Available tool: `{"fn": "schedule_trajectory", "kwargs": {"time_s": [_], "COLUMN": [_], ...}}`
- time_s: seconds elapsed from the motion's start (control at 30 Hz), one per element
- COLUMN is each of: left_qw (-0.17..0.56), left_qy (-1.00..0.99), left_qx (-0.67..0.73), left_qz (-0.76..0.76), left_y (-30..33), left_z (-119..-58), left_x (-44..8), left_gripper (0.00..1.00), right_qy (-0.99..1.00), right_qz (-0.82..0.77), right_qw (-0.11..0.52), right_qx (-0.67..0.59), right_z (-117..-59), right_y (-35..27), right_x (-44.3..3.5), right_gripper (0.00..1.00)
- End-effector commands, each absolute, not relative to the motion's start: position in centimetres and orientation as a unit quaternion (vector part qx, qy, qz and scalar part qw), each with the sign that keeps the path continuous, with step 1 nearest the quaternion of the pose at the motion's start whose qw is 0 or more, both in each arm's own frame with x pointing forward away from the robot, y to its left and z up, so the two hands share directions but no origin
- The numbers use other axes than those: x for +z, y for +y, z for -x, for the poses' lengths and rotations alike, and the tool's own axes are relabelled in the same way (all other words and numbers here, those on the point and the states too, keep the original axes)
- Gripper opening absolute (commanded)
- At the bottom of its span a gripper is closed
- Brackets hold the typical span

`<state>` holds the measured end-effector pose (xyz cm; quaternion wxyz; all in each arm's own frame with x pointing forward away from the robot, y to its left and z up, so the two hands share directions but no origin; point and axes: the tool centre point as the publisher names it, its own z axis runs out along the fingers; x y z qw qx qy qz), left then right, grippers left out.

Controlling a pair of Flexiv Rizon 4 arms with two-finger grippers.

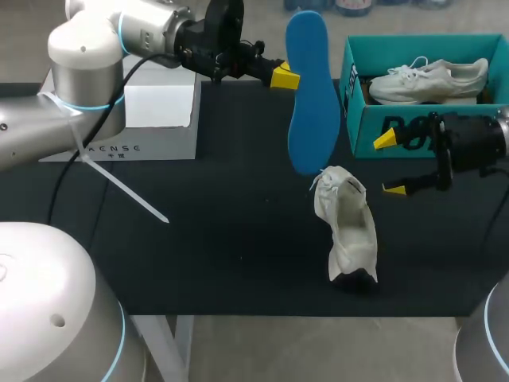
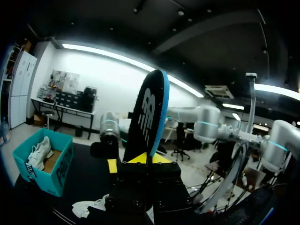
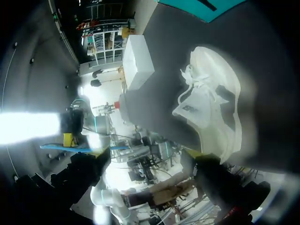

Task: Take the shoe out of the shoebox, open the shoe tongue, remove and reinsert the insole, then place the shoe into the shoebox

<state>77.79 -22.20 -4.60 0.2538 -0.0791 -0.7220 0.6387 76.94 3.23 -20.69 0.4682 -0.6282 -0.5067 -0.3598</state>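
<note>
The shoe (image 1: 350,231) is lying out on the dark worktop (image 1: 199,247), near its front edge and apparently upright on its sole, with the laces toward the back; it is waiting there so its opening is reachable. Starting from my left, a white box (image 1: 159,111) is sitting at the back, taking no part. Just past it my left claw (image 1: 286,77) is clamping the blue insole (image 1: 306,95) by one long edge and holding it upright in the air above and behind the shoe. In the left wrist view the insole (image 2: 149,117) is standing straight up between the yellow tips, and I judge that this is keeping it stiff and ready to be fed back in. The insole therefore seems to be out, with reinsertion the step in hand. Further right, my right claw (image 1: 390,165) is hovering just beside the shoe, its fingers spread apart around nothing, probably ready to steady the shoe (image 3: 211,103) or spread its tongue. Behind it the teal shoebox (image 1: 366,119) is standing open, and a second white shoe (image 1: 429,78) is resting inside.
</note>
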Motion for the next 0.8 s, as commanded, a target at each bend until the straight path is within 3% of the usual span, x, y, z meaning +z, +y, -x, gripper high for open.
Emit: {"fn": "schedule_trajectory", "kwargs": {"time_s": [0.03,0.8], "left_qw": [0.253,0.253], "left_qy": [-0.722,-0.722], "left_qx": [0.639,0.639], "left_qz": [0.079,0.079], "left_y": [-22.2,-22.2], "left_z": [-77.7,-77.7], "left_x": [-4.6,-4.6], "left_gripper": [0.00,0.00], "right_qy": [-0.505,-0.503], "right_qz": [0.619,0.571], "right_qw": [0.480,0.521], "right_qx": [-0.362,-0.387], "right_z": [-77.5,-78.0], "right_y": [5.9,9.8], "right_x": [-21.2,-20.1], "right_gripper": [1.00,1.00]}}
